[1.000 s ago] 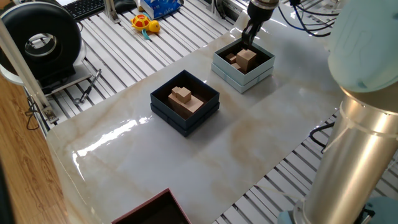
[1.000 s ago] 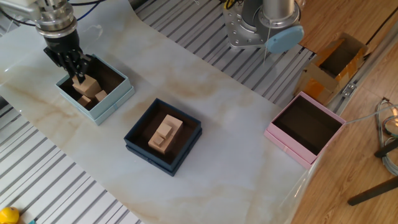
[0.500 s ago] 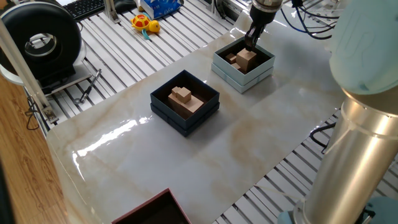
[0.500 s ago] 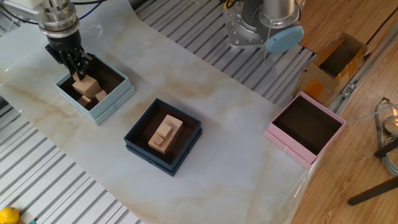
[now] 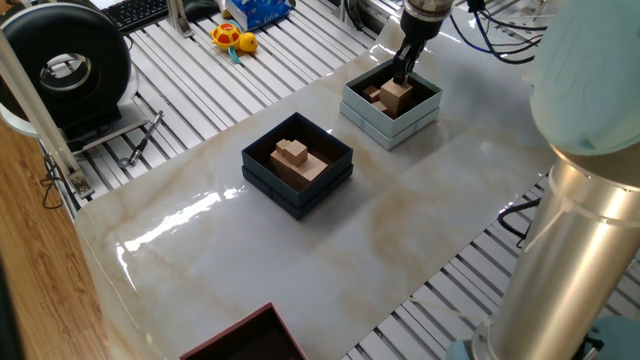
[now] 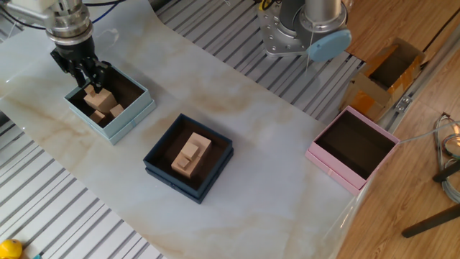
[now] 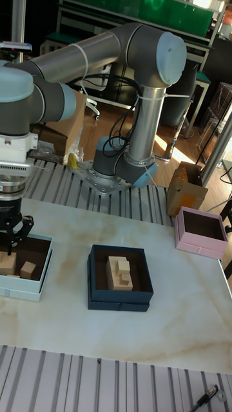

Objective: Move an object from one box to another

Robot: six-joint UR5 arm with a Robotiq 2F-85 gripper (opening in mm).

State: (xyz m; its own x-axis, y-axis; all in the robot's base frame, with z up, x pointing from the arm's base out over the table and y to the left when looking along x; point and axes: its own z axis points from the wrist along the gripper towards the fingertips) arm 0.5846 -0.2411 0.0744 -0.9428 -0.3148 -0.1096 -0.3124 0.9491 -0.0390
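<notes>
The pale blue-grey box [image 5: 392,122] [image 6: 126,116] [image 7: 24,291] holds a big tan cube [image 5: 397,94] [image 6: 101,98] and, beside it, the small light-brown block [image 5: 372,97] [image 6: 116,111] [image 7: 28,268]. My gripper [image 5: 403,73] [image 6: 87,76] [image 7: 11,246] hangs just above this box, over the big cube. It is open, with nothing between its fingers. To one side the dark navy box [image 5: 262,172] [image 6: 164,164] [image 7: 120,301] holds a larger stepped wooden block [image 5: 297,160] [image 6: 190,155] [image 7: 122,272].
A pink box [image 6: 338,169] [image 7: 200,247] with a dark inside stands near the table edge by the arm's base [image 6: 305,32]. A dark red box corner [image 5: 245,340] shows at the front edge. A cardboard box [image 6: 384,72] and slatted rails lie past the marble top.
My gripper has come down a little toward the pale box and opened. The blocks and boxes have not moved.
</notes>
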